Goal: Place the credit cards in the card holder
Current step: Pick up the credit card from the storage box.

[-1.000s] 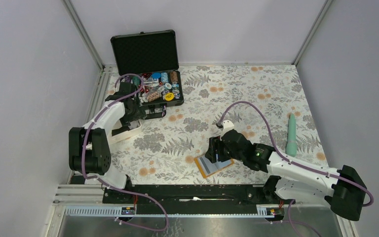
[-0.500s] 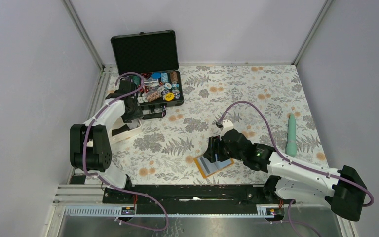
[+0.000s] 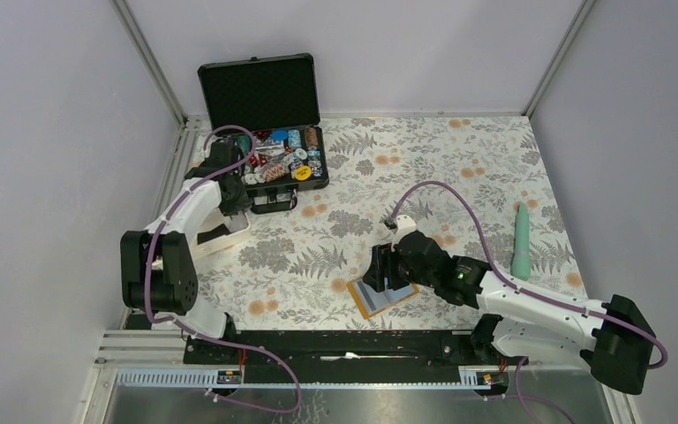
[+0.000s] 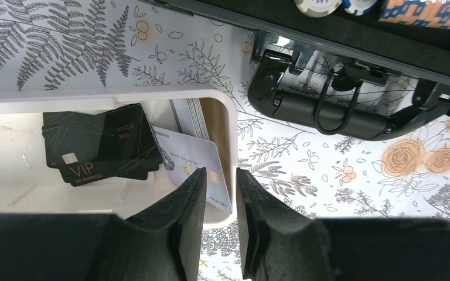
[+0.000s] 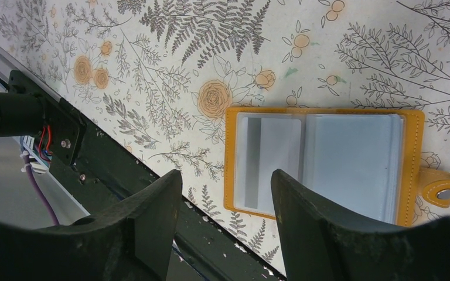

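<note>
**Left gripper at the tray's cards, right gripper over the open card holder**

The card holder [image 5: 322,164] lies open and flat on the table [image 3: 459,168], close to the near edge and a little right of its middle. Its pale blue sleeves face up and its snap tab sticks out to one side. The right gripper [image 5: 225,193] hovers directly above it with its jaws spread wide and nothing between them.

The credit cards lie in a white tray [image 4: 94,93] by the table's left edge, just beside the open black case [image 4: 328,105] of poker chips at the far-left corner. The black cards [image 4: 96,143] lie stacked and fanned on the tray floor. The pale card [image 4: 190,161] leans against the tray's end wall.

The left gripper [image 4: 221,187] is right at that end of the tray. Its jaws are drawn close, with a narrow gap that frames the pale card's lower corner and the tray rim. They do not pinch the card.
</note>
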Robot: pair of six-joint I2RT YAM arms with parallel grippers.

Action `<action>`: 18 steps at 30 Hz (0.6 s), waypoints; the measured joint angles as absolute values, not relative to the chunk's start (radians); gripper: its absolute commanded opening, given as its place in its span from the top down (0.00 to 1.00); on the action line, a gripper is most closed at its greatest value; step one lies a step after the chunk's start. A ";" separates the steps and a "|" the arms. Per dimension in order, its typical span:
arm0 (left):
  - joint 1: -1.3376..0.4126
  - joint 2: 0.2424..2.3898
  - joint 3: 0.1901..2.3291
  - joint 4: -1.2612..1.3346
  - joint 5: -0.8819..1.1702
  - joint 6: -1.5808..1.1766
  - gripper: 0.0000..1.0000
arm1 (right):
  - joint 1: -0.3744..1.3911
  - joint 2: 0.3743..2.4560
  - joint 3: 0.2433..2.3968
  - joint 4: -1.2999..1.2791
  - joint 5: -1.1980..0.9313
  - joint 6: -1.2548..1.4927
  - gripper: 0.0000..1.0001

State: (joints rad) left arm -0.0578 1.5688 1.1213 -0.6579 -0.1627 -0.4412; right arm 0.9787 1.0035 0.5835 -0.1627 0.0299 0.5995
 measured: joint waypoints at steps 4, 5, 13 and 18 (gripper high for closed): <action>-0.058 1.540 1.121 -0.658 -0.163 -0.439 0.62 | 0.979 1.011 0.583 -0.152 0.017 0.599 0.36; -0.058 1.539 1.121 -0.658 -0.163 -0.437 0.60 | 0.979 1.013 0.583 -0.150 0.014 0.599 0.36; -0.058 1.539 1.121 -0.670 -0.164 -0.434 0.66 | 0.979 1.013 0.583 -0.144 0.012 0.600 0.36; -0.058 1.541 1.121 -0.685 -0.165 -0.433 0.66 | 0.979 1.013 0.583 -0.144 0.009 0.600 0.36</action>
State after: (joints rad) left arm -0.0578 1.5406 1.1210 -0.6846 -0.1654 -0.4328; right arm 0.9787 1.0126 0.5831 -0.1440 0.0090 0.5999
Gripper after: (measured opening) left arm 0.345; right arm 0.642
